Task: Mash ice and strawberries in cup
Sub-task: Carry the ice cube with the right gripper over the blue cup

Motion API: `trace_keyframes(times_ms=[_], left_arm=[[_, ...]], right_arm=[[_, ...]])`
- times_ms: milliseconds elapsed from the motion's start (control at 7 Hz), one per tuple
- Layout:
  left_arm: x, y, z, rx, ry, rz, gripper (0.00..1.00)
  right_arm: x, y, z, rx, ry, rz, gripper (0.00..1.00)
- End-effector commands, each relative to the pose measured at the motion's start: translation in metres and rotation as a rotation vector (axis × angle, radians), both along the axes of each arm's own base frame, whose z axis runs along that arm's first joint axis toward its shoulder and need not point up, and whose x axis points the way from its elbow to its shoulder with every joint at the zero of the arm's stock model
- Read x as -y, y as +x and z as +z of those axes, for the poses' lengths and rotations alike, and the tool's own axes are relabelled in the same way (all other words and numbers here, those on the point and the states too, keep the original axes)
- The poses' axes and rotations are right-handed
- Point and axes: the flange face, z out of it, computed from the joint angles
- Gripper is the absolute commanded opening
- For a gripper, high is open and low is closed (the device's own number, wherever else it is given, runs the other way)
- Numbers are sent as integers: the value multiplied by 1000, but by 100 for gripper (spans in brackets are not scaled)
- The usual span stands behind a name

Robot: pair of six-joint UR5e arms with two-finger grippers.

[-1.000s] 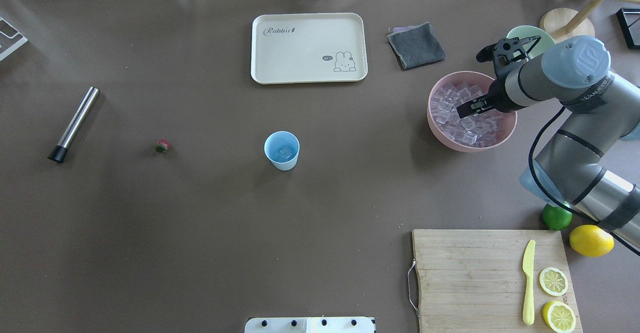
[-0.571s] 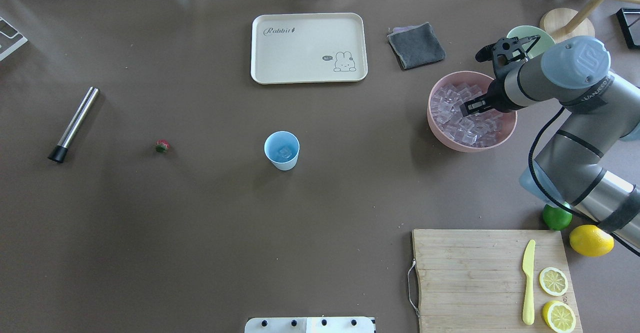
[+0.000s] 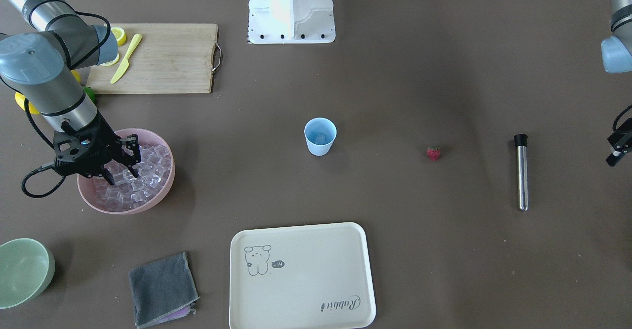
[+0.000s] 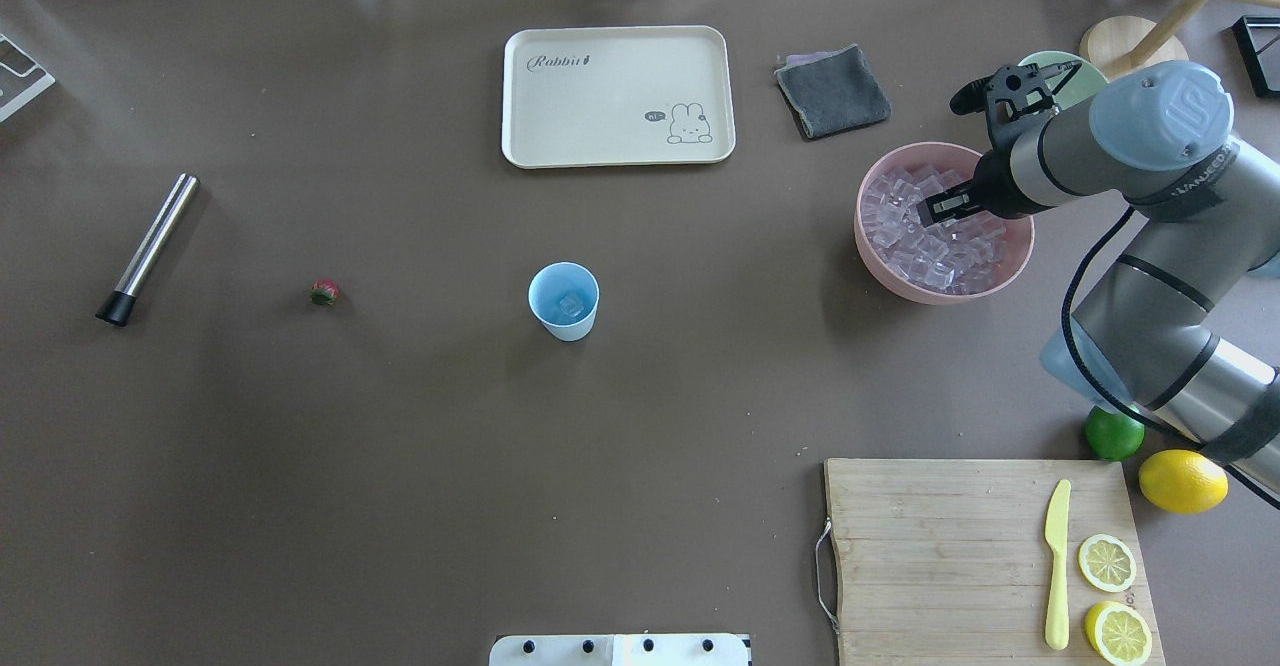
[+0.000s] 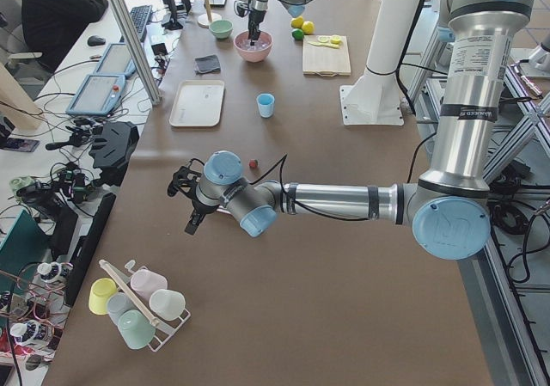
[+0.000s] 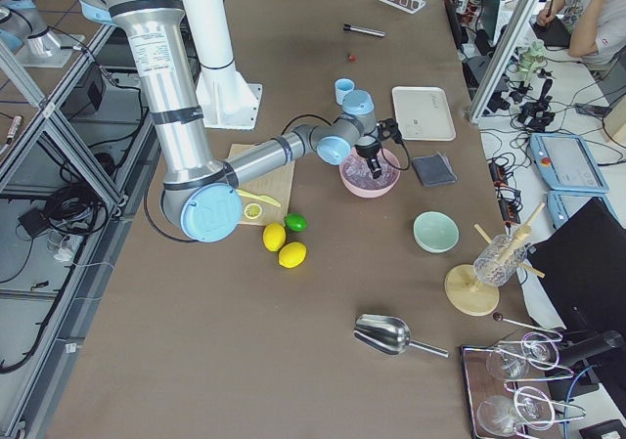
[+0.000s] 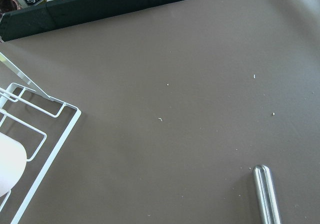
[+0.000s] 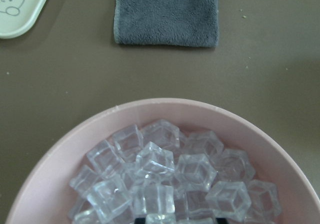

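The light-blue cup [image 4: 563,301] stands upright mid-table with one ice cube [image 4: 571,306] inside. The red strawberry [image 4: 324,292] lies on the table to its left. The pink bowl [image 4: 880,266] at the right is full of ice cubes [image 4: 935,256]. My right gripper [image 4: 925,216] hangs tilted inside the bowl. In the right wrist view its dark fingertips [image 8: 200,220] sit close together at the bottom edge, with two ice cubes [image 8: 160,218] between them. My left gripper [image 3: 613,158] is at the table's far left edge beyond the steel muddler [image 4: 150,246], and I cannot tell whether it is open.
A cream tray [image 4: 618,96] and a grey cloth [image 4: 832,91] lie at the far side. A pale green bowl [image 3: 22,269] stands behind the pink bowl. A cutting board [image 4: 940,556] holds a yellow knife and lemon halves. A lime [image 4: 1114,434] and a lemon [image 4: 1182,480] lie beside it.
My right arm and gripper have shifted slightly towards the bowl's far side. The cup, strawberry and muddler have not moved.
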Motion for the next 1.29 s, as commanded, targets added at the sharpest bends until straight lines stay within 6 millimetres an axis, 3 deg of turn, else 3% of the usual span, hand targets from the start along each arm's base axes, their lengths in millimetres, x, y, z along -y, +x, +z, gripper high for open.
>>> trace_keyframes(times_ms=[0, 143, 286, 571, 857, 1000, 1143], left_arm=[[0, 0, -3, -2, 5, 0, 98], [0, 0, -2, -2, 4, 0, 98], [0, 0, -2, -1, 5, 1, 98], [0, 0, -2, -1, 5, 1, 98], [2, 3, -5, -2, 9, 5, 98], [3, 5, -5, -2, 9, 8, 98], [3, 12, -4, -1, 8, 19, 98]], right_arm=[[3, 18, -80, 30, -37, 3, 0], [10, 1, -137, 65, -93, 44, 0], [11, -19, -210, 134, -158, 100, 0], [-28, -107, -303, 183, -217, 159, 0], [-72, -218, -357, 180, -230, 225, 0], [-89, -252, -362, 155, -218, 236, 0], [-90, -263, -354, 130, -212, 239, 0]])
